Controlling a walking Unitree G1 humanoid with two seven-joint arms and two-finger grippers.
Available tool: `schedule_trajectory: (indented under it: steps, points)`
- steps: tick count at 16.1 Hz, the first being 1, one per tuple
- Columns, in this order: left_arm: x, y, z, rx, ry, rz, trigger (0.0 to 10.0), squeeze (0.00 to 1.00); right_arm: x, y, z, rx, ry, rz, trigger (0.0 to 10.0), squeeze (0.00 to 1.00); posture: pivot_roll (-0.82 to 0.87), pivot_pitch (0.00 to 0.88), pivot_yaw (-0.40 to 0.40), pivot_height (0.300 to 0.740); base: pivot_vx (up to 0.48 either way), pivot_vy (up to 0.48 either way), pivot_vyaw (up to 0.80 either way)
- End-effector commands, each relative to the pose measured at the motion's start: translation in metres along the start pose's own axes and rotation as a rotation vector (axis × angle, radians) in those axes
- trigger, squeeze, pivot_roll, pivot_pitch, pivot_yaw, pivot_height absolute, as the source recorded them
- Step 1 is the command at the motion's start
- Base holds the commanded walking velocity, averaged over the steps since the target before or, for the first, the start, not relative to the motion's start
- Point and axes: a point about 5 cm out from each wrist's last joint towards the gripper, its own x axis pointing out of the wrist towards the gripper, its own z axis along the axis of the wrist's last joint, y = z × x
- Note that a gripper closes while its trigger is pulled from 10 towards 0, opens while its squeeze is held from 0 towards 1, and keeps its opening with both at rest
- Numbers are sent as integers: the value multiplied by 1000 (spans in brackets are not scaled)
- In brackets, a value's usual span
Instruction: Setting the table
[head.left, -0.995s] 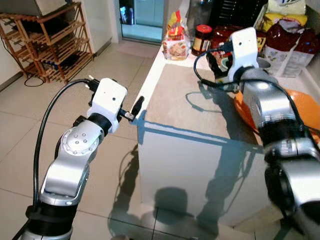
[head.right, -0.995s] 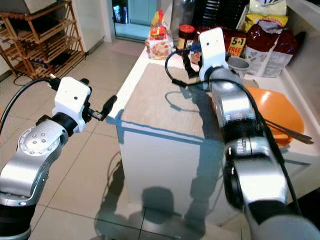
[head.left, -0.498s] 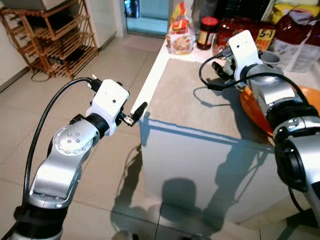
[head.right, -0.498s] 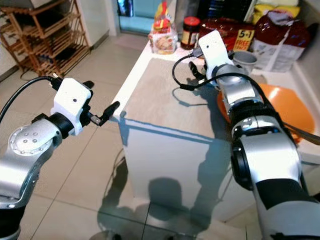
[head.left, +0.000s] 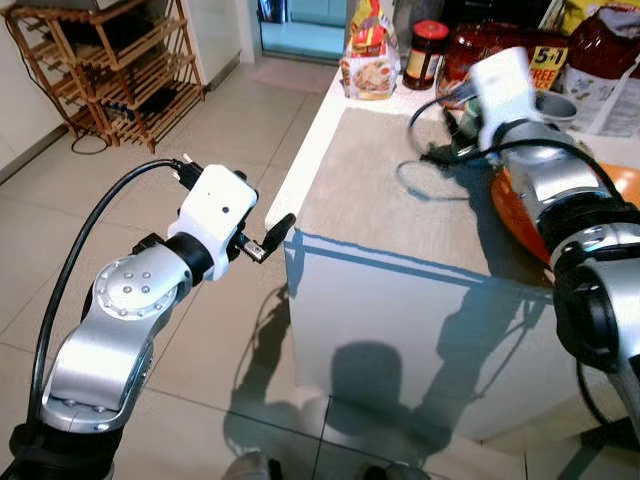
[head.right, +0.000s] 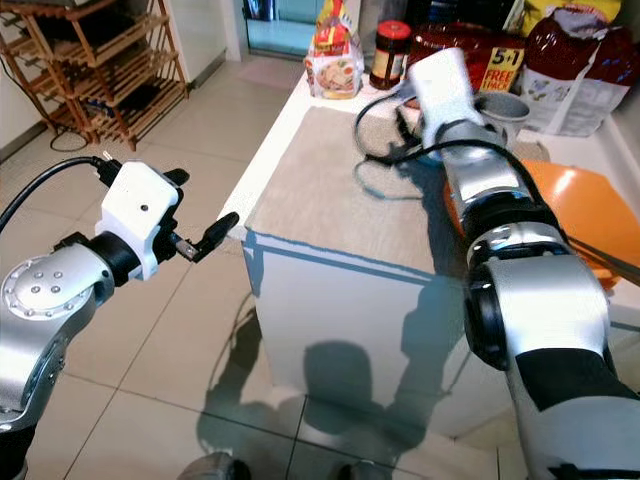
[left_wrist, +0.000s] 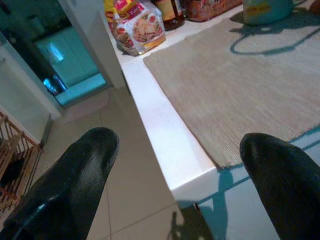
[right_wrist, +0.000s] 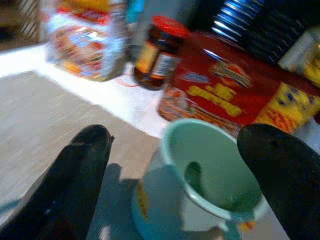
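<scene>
Right gripper (right_wrist: 175, 165), fingers spread wide and empty, hovers just above the pale green enamel mug (right_wrist: 200, 190), which stands upright at the far edge of the beige woven placemat (head.left: 400, 190). Left gripper (left_wrist: 175, 170), also spread and empty, waits off the white counter's (left_wrist: 155, 135) near corner, well apart from the mug.

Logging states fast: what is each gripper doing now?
Left gripper: open, empty, at the white counter's corner.
Right gripper: open, around the pale green enamel mug, not yet closed.
</scene>
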Motion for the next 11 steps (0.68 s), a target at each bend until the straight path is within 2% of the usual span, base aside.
schedule_trajectory:
  steps: [1, 4, 9, 11]
  points:
    - [-4, 0, 2, 11, 1, -8, 10000, 0, -1, -7, 0, 51, 10, -24, 10000, 1000, 122, 132, 0, 740, 0, 0, 0]
    - [-6, 0, 4, 19, 11, -19, 10000, 0, -1, -6, -6, 69, 31, -3, 10000, 1000, 136, 150, -2, 740, 0, 0, 0]
    - [-13, 2, 6, 37, 41, -28, 10000, 0, -4, -22, -9, 135, 50, -46, 10000, 1000, 149, 174, -9, 740, 0, 0, 0]
    - [-14, 2, 6, 38, 41, -28, 10000, 0, -4, -23, -9, 145, 51, -46, 10000, 1000, 149, 174, -9, 740, 0, 0, 0]
